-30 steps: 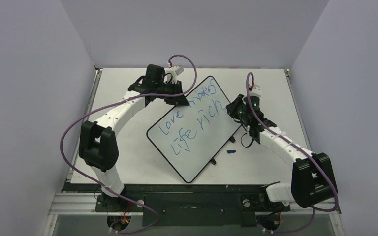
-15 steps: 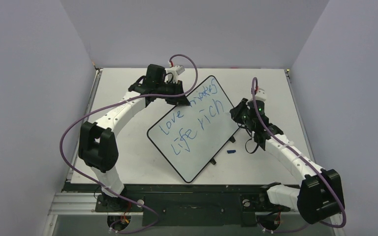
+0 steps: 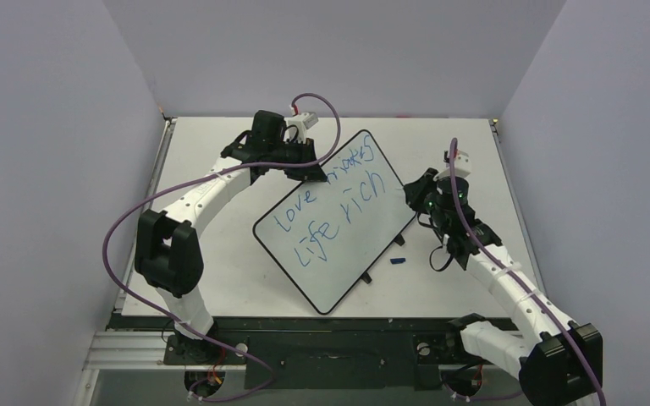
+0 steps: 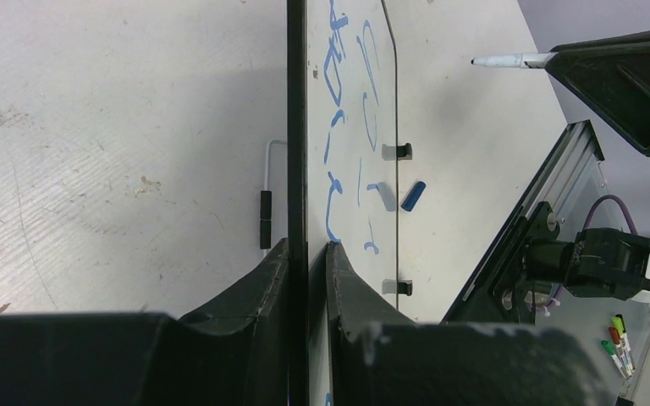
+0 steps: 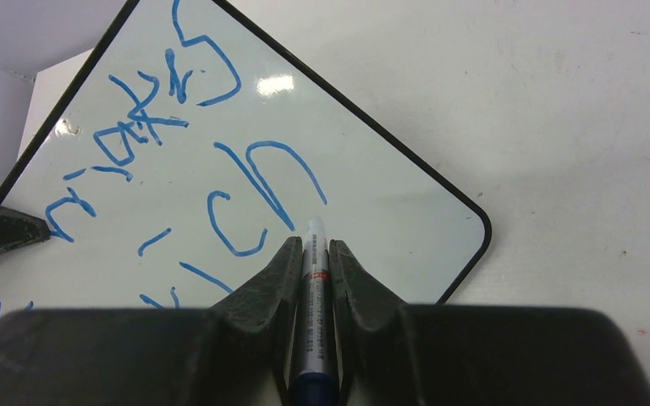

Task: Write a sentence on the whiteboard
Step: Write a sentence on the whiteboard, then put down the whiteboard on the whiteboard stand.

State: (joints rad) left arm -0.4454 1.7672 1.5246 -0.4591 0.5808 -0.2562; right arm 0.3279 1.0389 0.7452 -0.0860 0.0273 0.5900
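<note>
Blue thing nearest us on the surface [image 3: 220,283], what is it?

— A small blue cap [image 3: 398,260], lying just off the near-right edge of the whiteboard [image 3: 347,266], not touching it.

And the board itself?

— Turned cornerwise in the middle of the surface, one corner toward the arm bases. The sentence [image 3: 330,207] runs across it in blue marker, in two slanted lines: "love makes" above, "life rich" below.

Right claw [image 3: 412,193]?

— Pressed onto a marker [image 5: 313,279], the barrel between its two fingers and the tip pointing out ahead. It sits at the board's right corner, by the last letters of "rich". In its own wrist view the tip lies over the board near the "h". From the left wrist view it looks raised. I can't tell whether it touches.

Left claw [image 3: 311,172]?

— Farthest back, at the far-left edge, beside "makes". It is pinching the board's black rim, one finger on each face.
</note>
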